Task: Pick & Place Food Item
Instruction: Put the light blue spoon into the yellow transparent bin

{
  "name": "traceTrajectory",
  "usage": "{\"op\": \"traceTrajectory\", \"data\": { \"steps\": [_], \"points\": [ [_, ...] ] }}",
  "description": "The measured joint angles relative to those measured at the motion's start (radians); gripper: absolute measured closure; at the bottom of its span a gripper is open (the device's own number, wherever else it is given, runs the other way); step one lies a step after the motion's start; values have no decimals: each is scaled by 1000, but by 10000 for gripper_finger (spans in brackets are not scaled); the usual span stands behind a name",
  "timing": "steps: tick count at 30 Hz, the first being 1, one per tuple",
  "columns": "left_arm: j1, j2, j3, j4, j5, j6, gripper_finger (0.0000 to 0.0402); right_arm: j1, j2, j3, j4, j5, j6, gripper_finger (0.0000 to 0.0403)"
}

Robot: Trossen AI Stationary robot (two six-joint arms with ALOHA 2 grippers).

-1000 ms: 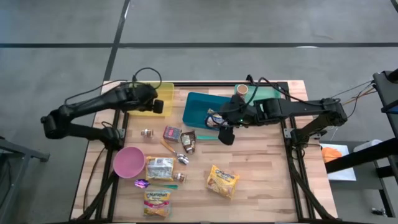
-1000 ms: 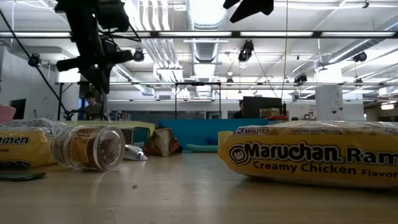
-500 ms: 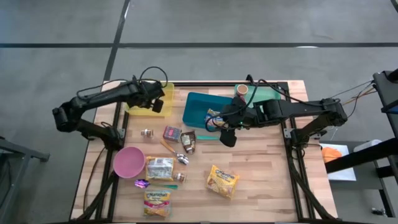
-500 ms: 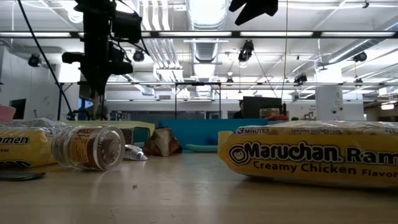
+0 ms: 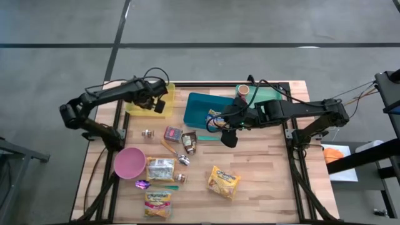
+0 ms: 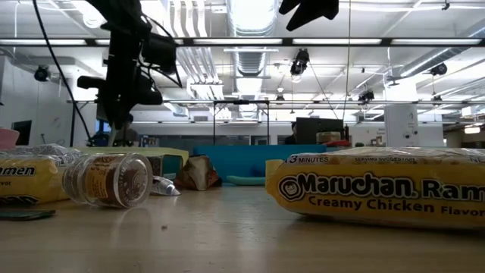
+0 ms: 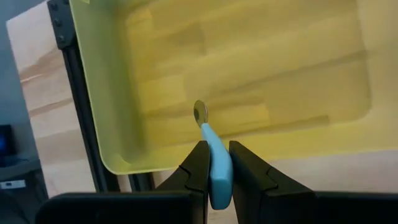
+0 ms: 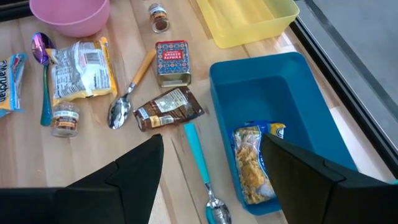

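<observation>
Over the bench, high view: left end effector sits above the yellow bin at the far left corner. Right end effector hangs at the near edge of the blue bin, with the food packet lying in that bin just beside it. Nearer the front of the bench from the right end effector: a brown pouch, a red tin, a pink bowl and a yellow ramen pack.

Low view: one dark arm comes down at left, well behind a tipped spice jar. Ramen pack fills the right foreground; blue bin shows behind it.

Left wrist view: fingers are pinched nearly shut on a light-blue handled utensil, whose round metal tip hangs over the yellow bin's floor, straight ahead of the end effector.

Right wrist view: fingers stand wide apart, nothing between them. Food packet lies inside the blue bin, directly ahead and below. A teal-handled spoon lies on the bench just outside the bin wall, between the fingers' line of sight.
</observation>
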Motion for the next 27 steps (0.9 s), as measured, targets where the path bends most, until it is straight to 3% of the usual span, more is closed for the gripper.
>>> {"op": "traceTrajectory", "data": {
  "steps": [27],
  "points": [
    [-1, 280, 141, 19, -43, 131, 361, 34, 0, 0, -8, 0, 34, 137]
  ]
}}
